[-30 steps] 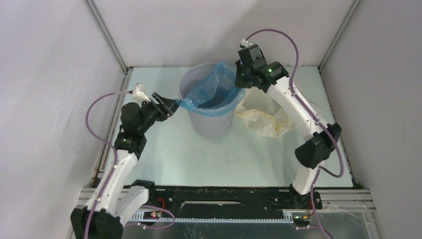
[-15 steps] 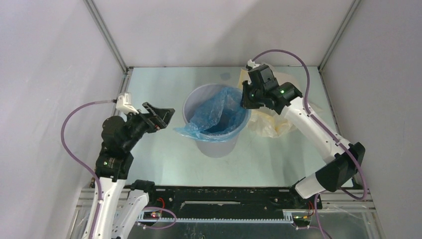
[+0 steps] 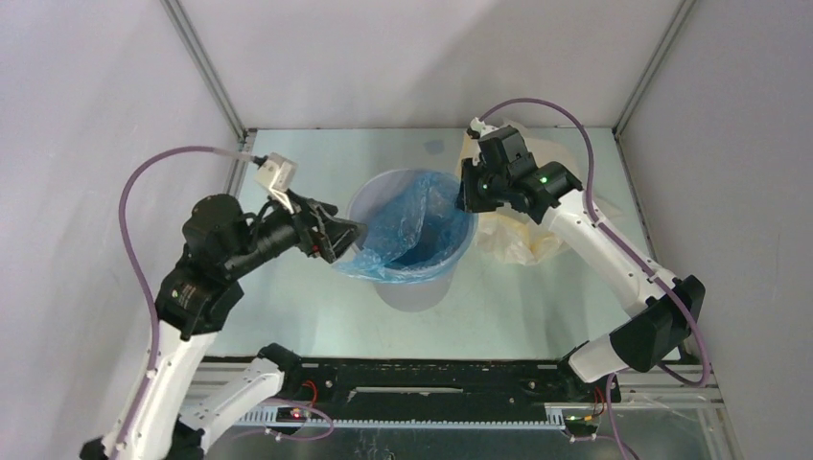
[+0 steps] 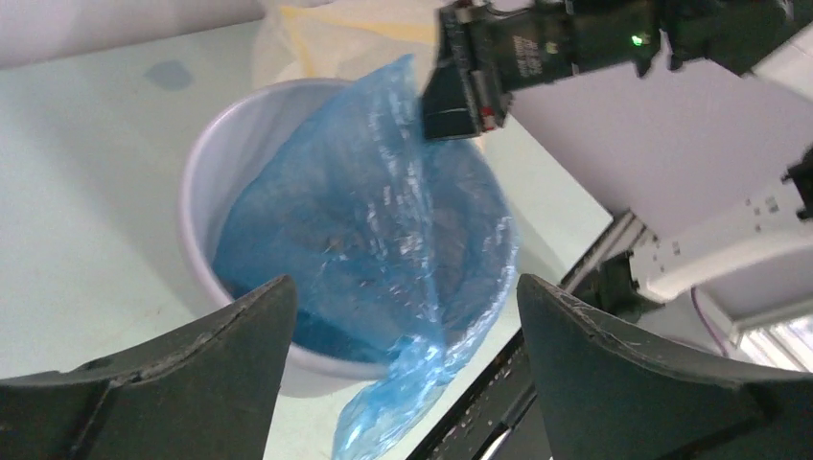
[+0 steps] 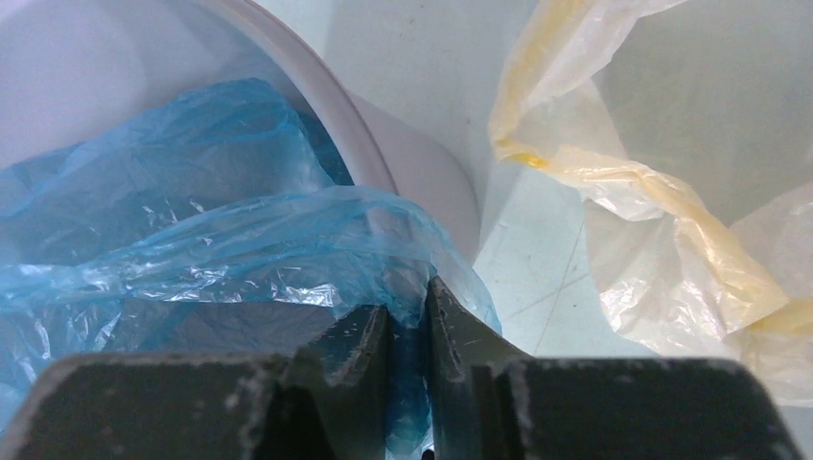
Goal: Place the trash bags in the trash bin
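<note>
- I see the blue bag (image 3: 412,230) in the bin (image 3: 369,185), one flap over its near-left rim.
- My right gripper (image 3: 464,196) pinches it at the far-right rim.
- My left gripper (image 3: 345,240) gapes empty beside that flap.

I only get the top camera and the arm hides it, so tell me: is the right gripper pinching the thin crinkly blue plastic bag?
Observer: Yes. The right wrist camera shows the right gripper closed on a fold of the thin crinkly blue plastic bag.
Operator: And the other one?
Observer: Its wrist camera shows the left gripper open; a blue corner hangs over the round pale grey plastic bin between its fingers, ungripped.
</note>
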Robot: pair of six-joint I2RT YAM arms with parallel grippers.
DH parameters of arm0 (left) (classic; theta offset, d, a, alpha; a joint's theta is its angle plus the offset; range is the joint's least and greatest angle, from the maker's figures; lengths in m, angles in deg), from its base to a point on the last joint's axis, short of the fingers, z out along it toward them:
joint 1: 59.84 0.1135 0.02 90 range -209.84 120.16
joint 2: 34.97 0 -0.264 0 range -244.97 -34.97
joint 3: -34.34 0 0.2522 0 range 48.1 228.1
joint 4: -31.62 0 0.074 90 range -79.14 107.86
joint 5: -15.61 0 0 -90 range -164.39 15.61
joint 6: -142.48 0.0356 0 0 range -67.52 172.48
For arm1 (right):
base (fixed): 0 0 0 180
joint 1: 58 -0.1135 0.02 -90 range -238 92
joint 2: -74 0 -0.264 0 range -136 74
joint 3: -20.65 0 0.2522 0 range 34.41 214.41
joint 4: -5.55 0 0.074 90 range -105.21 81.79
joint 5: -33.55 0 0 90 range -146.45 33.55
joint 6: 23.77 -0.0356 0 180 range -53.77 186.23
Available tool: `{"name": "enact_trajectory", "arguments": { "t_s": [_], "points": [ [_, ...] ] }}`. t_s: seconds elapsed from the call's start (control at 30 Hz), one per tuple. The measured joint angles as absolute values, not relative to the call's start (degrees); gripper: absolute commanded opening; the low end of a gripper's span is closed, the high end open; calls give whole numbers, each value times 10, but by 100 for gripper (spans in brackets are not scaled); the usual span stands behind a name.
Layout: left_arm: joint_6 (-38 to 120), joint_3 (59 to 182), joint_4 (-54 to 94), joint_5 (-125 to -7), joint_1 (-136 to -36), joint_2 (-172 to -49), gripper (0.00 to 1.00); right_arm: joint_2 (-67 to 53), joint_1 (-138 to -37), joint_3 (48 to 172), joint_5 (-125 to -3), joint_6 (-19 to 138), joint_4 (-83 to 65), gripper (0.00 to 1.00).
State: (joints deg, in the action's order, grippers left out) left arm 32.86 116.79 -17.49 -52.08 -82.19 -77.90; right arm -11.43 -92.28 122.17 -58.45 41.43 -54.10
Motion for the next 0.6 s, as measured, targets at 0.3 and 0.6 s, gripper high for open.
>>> {"name": "enact_trajectory", "arguments": {
  "t_s": [0.3,0.6],
  "points": [
    [447,1335,-233,-694,-1021,-934,95,-114,-923,1222,-598,431,-541,59],
    [465,1379,-266,-806,-1082,-1056,100,-70,-923,1201,-577,449,-534,81]
  ]
}}
